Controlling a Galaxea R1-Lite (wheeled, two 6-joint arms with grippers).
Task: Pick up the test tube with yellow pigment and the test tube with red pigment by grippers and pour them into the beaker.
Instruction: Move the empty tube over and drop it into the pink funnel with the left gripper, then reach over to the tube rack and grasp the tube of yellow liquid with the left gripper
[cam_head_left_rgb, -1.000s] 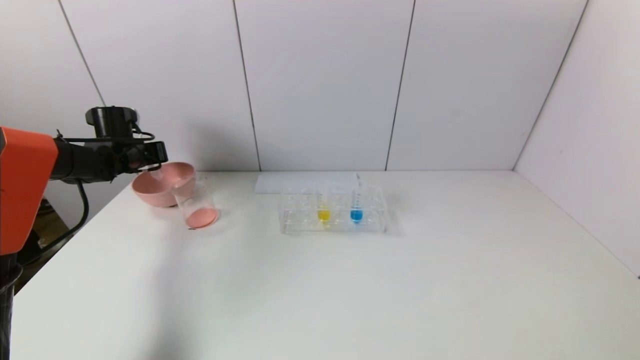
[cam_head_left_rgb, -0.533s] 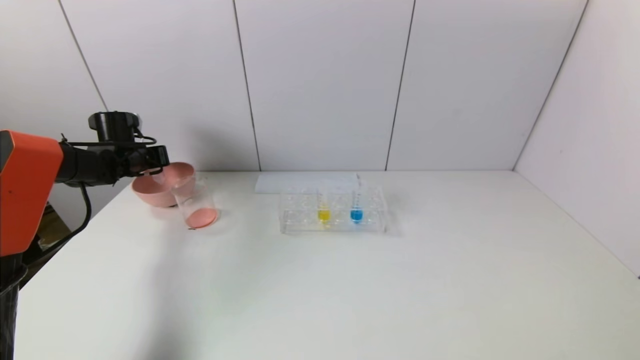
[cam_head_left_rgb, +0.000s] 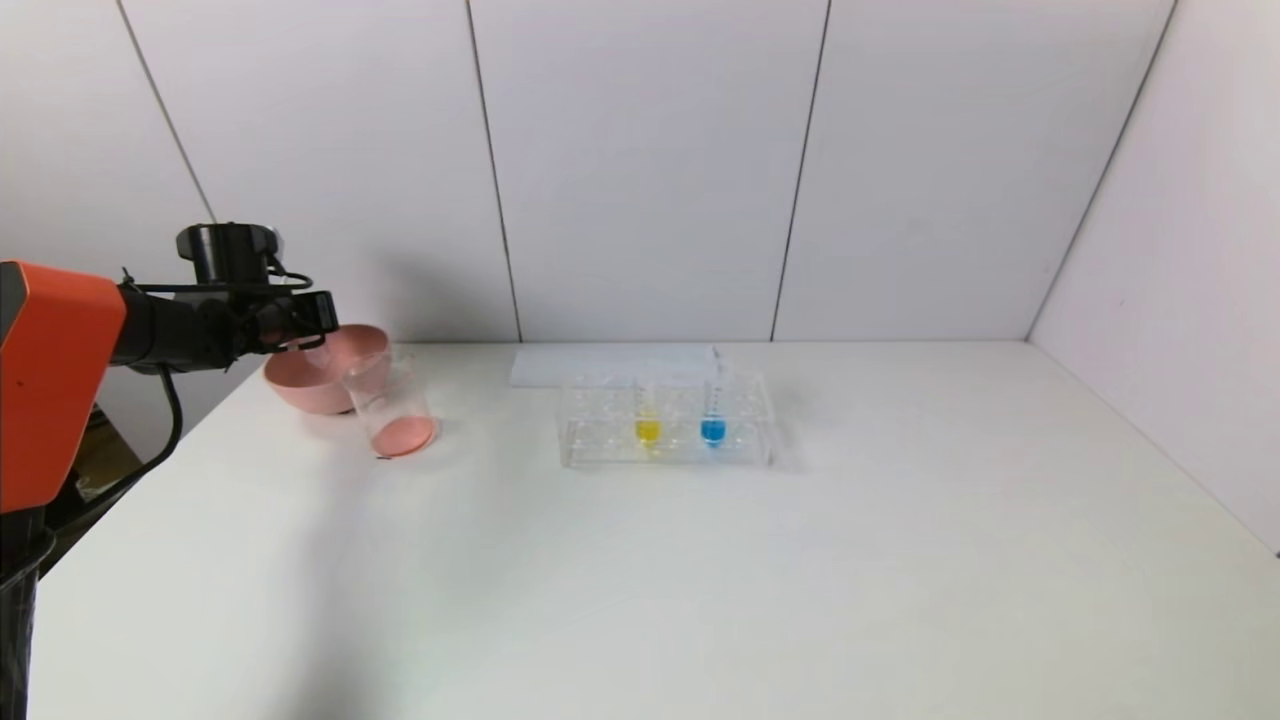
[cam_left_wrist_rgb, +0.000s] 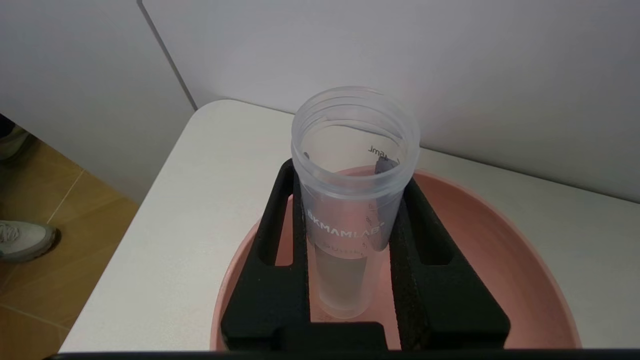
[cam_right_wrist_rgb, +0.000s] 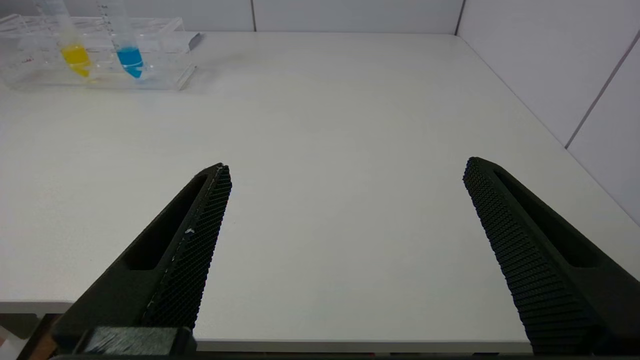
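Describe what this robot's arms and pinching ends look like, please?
The left arm has a bright orange-red shell, then a black section with thin black cables looping beside it and a round black cap on top. Its tool, the left gripper, has two matte black, wedge-shaped fingers with long slots. The right gripper has the same black tapered fingers, their inner faces covered in fine ribbed texture.
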